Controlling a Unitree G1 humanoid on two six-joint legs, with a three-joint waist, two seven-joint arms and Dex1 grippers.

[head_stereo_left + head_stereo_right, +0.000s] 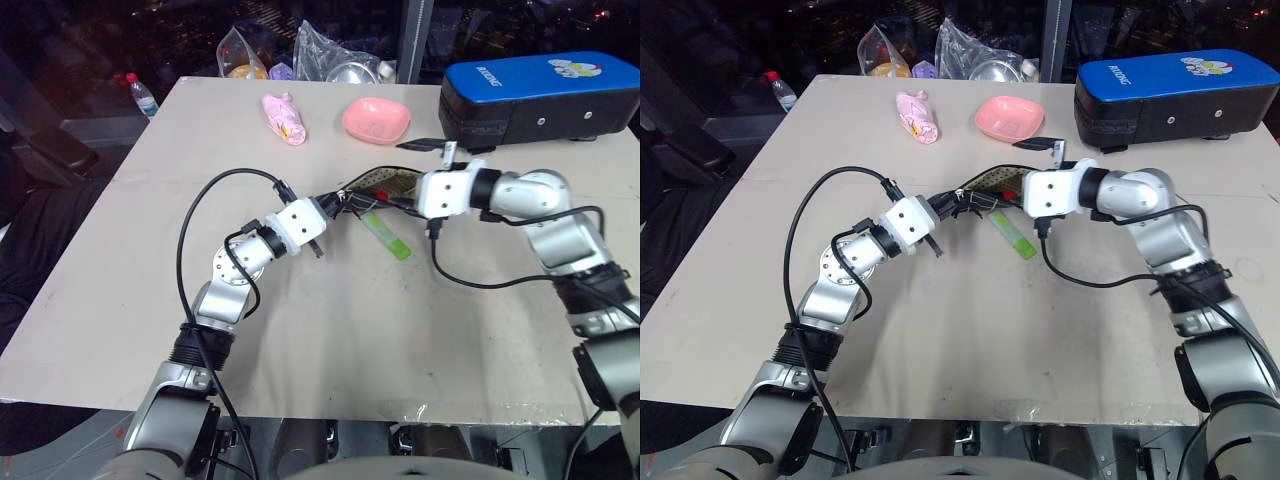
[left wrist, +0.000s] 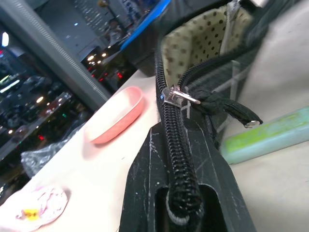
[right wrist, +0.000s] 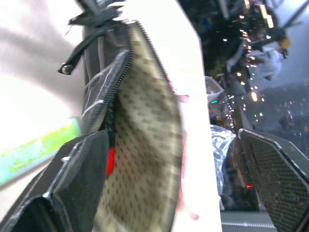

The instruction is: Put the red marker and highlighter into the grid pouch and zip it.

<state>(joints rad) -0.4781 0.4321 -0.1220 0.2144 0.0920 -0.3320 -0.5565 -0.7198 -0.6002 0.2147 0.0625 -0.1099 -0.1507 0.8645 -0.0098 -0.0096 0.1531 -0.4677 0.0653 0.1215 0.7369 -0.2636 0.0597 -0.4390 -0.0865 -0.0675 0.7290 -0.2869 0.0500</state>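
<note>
Grid pouch (image 2: 227, 72): black cloth, dotted tan lining, metal zipper pull (image 2: 176, 95); highlighter (image 1: 387, 237) translucent plastic

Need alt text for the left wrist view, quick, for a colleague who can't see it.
The left tool is shut on the zipper edge of the grid pouch, whose mouth gapes to show dotted tan lining. The highlighter lies on the table beside it, a pink dish beyond.

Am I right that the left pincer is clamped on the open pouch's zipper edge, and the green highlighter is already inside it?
Not quite. The left pincer is clamped on the grid pouch at its zipper edge, and the pouch is open, but the highlighter is not inside: it lies on the table beside the pouch. The left eye view shows it.
</note>
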